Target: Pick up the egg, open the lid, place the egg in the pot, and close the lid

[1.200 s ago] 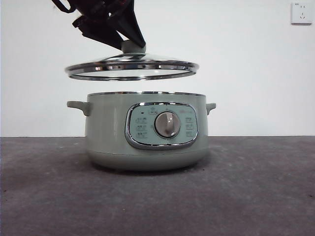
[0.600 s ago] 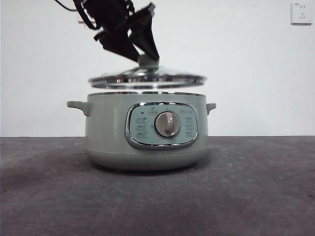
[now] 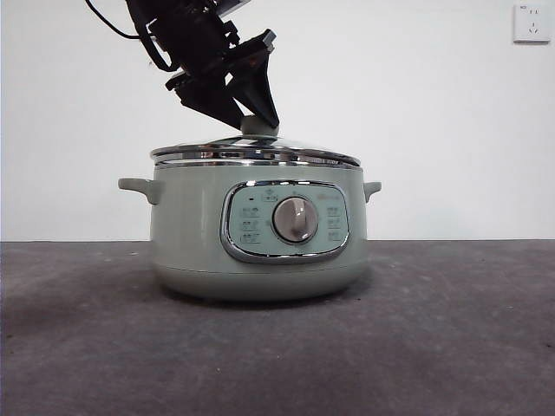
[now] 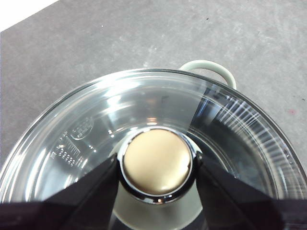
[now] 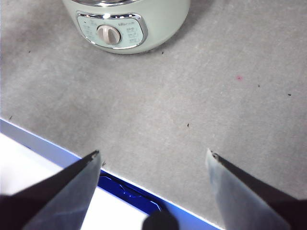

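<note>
The pot (image 3: 258,232) is seen standing on the grey table (image 3: 451,347), its control panel and dial turned toward the front camera; it is judged heavy and stable, unlikely to be shifted by a light touch. The lid (image 3: 256,153) is set on the pot's rim, but not yet seated all round, its left side in the front view a little raised, and a slight gap on the far side cannot be ruled out. Being glass with a metal rim, the lid is judged stiff, fairly weighty, slippery and breakable, so it is best taken by its knob (image 4: 157,163) alone, not by the smooth dome.

The knob is pinched by the left gripper (image 4: 157,165), one black jaw pressed against each side, with the knob lying squarely between them. In the front view this gripper (image 3: 251,117) is seen coming down at a slant from above. The right gripper (image 5: 153,165) is held well apart from the pot, over the table's near edge, its jaws spread wide with nothing between them.

The egg is not visible in any view; it may lie inside the pot, but this cannot be told.
</note>
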